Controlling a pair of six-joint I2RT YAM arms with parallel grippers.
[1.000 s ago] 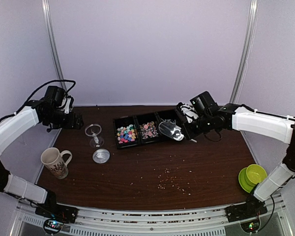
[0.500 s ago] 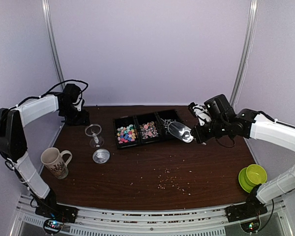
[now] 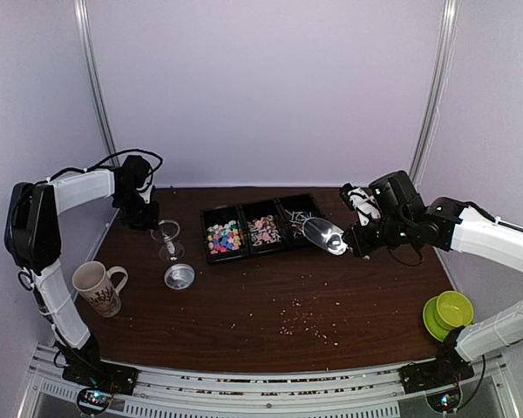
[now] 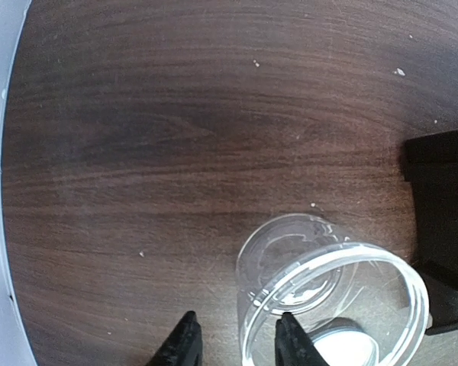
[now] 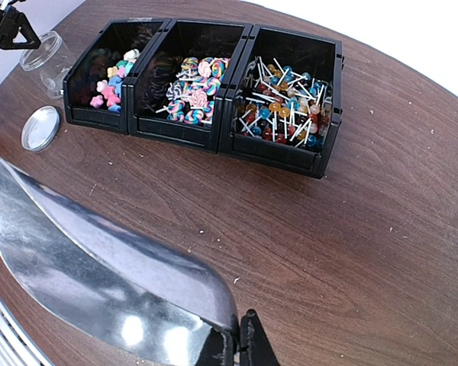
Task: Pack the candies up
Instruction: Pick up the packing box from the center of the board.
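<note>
left gripper [image 4: 236, 344] now at jar [image 4: 343, 280], scoop [image 3: 323, 235] drawn off bins [image 5: 172, 131]

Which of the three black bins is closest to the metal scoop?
The bin at the right end, holding small sweets on white sticks. The scoop hangs just beside it; the others lie farther left.

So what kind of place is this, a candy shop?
More likely a robot lab booth: a left arm and a right arm, holding a metal scoop, fixed at one table, plain walls around, candies sorted in black bins.
</note>
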